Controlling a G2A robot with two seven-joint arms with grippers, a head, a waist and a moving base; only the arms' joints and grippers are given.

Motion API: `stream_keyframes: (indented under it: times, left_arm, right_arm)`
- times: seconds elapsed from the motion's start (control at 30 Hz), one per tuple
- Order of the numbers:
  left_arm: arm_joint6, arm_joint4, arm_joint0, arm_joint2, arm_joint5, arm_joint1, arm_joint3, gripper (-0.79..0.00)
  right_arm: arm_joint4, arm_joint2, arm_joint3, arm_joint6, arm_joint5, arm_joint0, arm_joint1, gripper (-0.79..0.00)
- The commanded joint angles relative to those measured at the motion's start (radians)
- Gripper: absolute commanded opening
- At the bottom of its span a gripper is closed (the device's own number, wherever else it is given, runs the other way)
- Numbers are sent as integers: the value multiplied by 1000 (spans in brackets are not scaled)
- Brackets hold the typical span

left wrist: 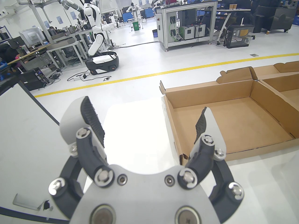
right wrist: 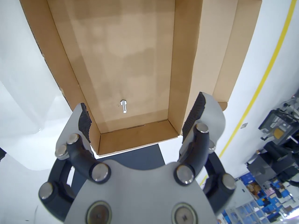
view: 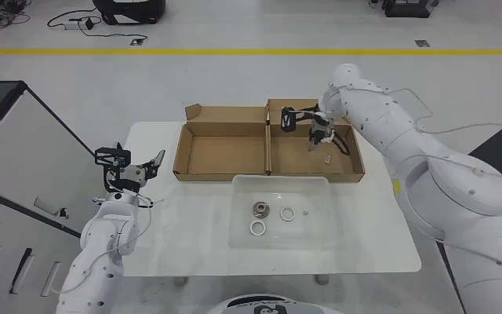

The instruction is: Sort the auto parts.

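Bolt (view: 326, 158) in right cardboard box (view: 298, 161), rings (view: 257, 228) and hub (view: 260, 208) in tray (view: 310, 231)

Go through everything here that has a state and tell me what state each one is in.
Left box: open, empty.
Right box: open, one part inside.
Tray: open-topped, parts inside.
Bolt: lying flat on the right box's floor.
Hub: in the tray.
Rings: two, flat in the tray, apart.
Left gripper: open, empty.
Right gripper: open, empty, above the right box.
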Motion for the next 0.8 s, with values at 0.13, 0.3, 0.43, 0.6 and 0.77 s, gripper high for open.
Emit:
stream_keyframes:
  times: [0.13, 0.3, 0.43, 0.6, 0.77]
  left_arm:
    - [0, 0, 0, 0, 0, 0, 0, 0]
    - [0, 0, 0, 0, 0, 0, 0, 0]
    - [0, 0, 0, 0, 0, 0, 0, 0]
    - [0, 0, 0, 0, 0, 0, 0, 0]
    - [0, 0, 0, 0, 0, 0, 0, 0]
  right_arm:
    - [-14, 0, -206, 15, 14, -8, 88, 0]
    - [45, 0, -444, 88, 88, -20, 190, 0]
    - [151, 0, -673, 187, 187, -26, 291, 0]
    - [324, 0, -936, 359, 358, -14, 412, 0]
    - [476, 0, -1091, 492, 492, 10, 495, 0]
